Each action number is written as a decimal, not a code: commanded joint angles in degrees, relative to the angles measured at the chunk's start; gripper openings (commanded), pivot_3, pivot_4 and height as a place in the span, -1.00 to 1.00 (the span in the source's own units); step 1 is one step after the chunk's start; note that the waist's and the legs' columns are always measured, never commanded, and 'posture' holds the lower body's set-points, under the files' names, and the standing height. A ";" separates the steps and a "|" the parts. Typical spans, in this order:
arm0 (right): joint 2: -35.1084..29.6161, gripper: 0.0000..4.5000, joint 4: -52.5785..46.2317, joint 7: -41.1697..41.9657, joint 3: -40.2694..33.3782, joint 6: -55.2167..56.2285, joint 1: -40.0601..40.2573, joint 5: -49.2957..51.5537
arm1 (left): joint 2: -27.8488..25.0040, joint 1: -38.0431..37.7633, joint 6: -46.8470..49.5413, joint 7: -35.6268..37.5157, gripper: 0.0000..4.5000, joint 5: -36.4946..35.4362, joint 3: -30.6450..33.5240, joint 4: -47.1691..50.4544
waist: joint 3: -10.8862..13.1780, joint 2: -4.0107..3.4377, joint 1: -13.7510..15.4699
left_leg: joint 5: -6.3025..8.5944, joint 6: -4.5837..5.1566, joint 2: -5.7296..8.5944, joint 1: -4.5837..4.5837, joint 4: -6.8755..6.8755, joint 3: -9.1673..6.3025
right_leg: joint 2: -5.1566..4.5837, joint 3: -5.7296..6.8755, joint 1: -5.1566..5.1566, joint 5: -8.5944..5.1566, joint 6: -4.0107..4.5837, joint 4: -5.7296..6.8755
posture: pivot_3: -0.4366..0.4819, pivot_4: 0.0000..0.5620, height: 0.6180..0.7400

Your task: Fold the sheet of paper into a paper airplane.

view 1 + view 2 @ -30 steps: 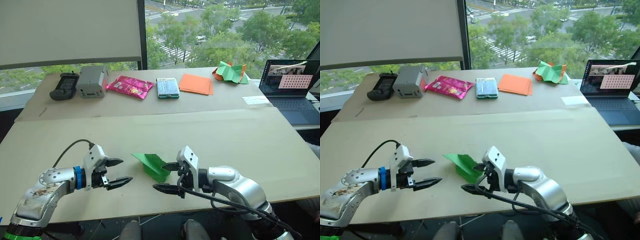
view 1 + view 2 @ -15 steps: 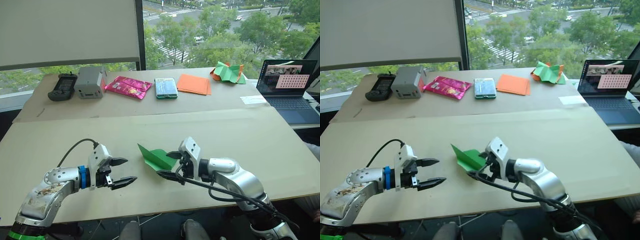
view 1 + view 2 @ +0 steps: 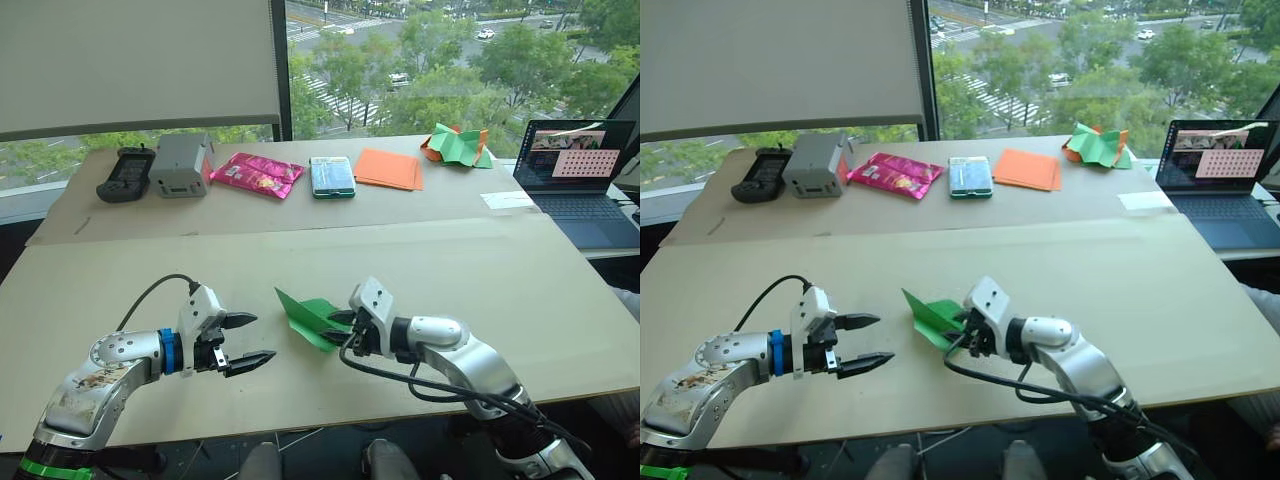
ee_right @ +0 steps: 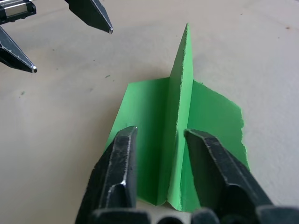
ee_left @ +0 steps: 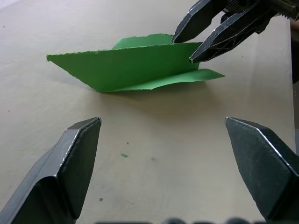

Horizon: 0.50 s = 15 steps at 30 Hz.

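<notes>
The sheet of paper (image 3: 308, 317) is bright green and part-folded, with one flap standing upright from a flat flap on the near table (image 3: 520, 290). My right gripper (image 3: 341, 331) has its fingers closed in on either side of that upright flap (image 4: 181, 93), not yet pinching its right end (image 5: 187, 51). A short way to the left of the paper, my left gripper (image 3: 252, 338) hovers just above the table. It is wide open and points at the paper with nothing between its fingers (image 5: 74, 154).
On the far table stand a black controller (image 3: 127, 172), a grey box (image 3: 181, 163), a pink packet (image 3: 258, 173), a blue pack (image 3: 333, 176), flat orange sheets (image 3: 392, 167) and a crumpled green-and-orange heap (image 3: 458, 143). A laptop (image 3: 580, 175) sits at the right.
My right gripper's fingers have come together around the paper's upright flap, and the paper still rests on the table. The left gripper has edged slightly right and stays open.
</notes>
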<state>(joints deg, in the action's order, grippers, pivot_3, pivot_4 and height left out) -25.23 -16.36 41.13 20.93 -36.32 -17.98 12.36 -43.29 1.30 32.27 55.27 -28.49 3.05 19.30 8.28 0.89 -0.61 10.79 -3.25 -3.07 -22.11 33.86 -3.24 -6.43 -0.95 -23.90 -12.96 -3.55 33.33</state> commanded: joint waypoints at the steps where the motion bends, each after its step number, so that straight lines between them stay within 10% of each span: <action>1: -0.22 -0.93 -0.15 -0.19 0.95 3.14 0.09 -2.17 | 0.06 0.31 -0.51 -0.18 1.00 -0.59 0.55 1.86 | -0.01 0.01 -0.02 | 0.00 0.00 0.00 0.00 0.00 0.00 | 0.00 0.00 0.01 0.00 0.00 0.01 | -0.05 -0.47 0.44; 9: 0.28 -0.98 -2.74 -2.64 -0.14 2.98 0.22 -4.41 | 1.12 1.68 0.72 -0.45 1.00 -3.14 0.69 3.93 | -0.15 0.23 0.10 | 0.00 0.00 0.01 0.16 0.06 0.01 | 0.00 -0.07 -0.01 0.00 0.01 0.70 | -0.05 -0.47 0.44; 15: 2.42 -0.98 -3.91 -16.63 -16.67 -2.99 -1.88 -5.85 | 3.57 3.86 1.56 -2.70 1.00 -4.83 0.05 6.08 | -0.16 0.22 0.31 | -0.02 0.02 0.01 0.13 0.06 -0.02 | 0.02 -0.07 0.06 0.00 0.01 0.73 | -0.05 -0.47 0.44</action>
<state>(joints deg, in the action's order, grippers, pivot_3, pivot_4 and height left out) -22.62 -19.91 30.36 11.34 -37.81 -17.98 8.14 -40.17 4.25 33.71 53.48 -31.87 3.00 23.15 8.12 1.11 -0.30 10.77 -3.22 -3.05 -21.99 33.96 -3.25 -6.42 -1.02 -23.83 -12.96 -3.54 34.05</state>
